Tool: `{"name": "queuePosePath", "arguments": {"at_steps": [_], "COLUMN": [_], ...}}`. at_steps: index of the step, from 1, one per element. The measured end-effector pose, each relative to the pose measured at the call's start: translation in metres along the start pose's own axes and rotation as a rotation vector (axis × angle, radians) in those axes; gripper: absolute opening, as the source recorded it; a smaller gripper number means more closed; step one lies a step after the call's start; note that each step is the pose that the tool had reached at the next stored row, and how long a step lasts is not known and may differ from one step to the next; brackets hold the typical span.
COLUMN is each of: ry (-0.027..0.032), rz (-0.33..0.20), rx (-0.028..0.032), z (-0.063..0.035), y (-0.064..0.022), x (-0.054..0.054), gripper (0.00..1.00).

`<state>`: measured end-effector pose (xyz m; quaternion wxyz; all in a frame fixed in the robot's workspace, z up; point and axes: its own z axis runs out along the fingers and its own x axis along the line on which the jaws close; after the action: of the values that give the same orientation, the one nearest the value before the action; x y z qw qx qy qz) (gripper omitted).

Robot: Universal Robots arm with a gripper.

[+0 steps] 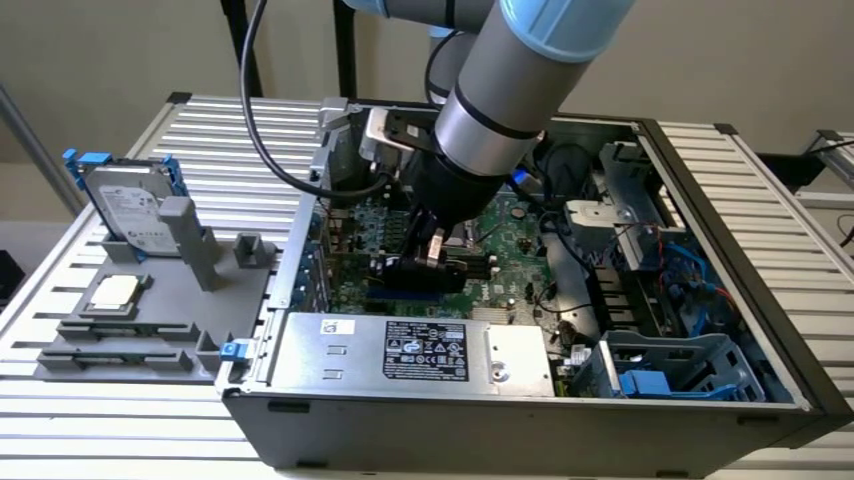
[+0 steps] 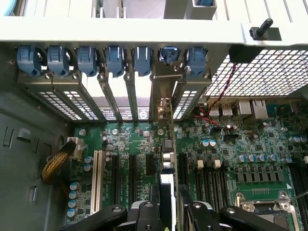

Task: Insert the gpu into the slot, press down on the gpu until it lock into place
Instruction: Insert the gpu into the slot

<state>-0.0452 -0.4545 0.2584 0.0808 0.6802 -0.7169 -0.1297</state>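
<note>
Inside the open computer case [image 1: 507,432], which is lying on its side on a slatted table [image 1: 94,430], the arm's gripper [image 1: 430,262] is hanging low over the motherboard [image 1: 521,235]. Its 2 fingers are set narrow and are holding the gpu [image 1: 434,274], pinching the black card by both faces. The card is standing upright on its long edge directly over the blue slot [image 1: 398,297], which is showing as a thin strip along the card's lower edge; whether the card is fully seated cannot be told. Seen from the wrist view, the gripper [image 2: 169,195] is straddling the gpu [image 2: 167,154]. The card is running edge-on toward the rear wall, with its metal bracket [image 2: 162,91] lying among the expansion openings beneath a row of blue latches [image 2: 57,60]. At the exterior view's left, a hard drive [image 1: 127,205] is resting on a grey fixture [image 1: 134,330]. A silver power supply [image 1: 400,350] is sitting just beside the slot.
</note>
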Motion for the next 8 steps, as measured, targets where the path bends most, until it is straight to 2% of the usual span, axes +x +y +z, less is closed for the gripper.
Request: {"name": "queuePosePath", "arguments": {"at_steps": [8], "ry": [0.0026], "rz": [0.001], "rx": [0.0], "z": [0.0017], "y": [-0.0006], "x": [0.0002], "gripper": [0.26]}}
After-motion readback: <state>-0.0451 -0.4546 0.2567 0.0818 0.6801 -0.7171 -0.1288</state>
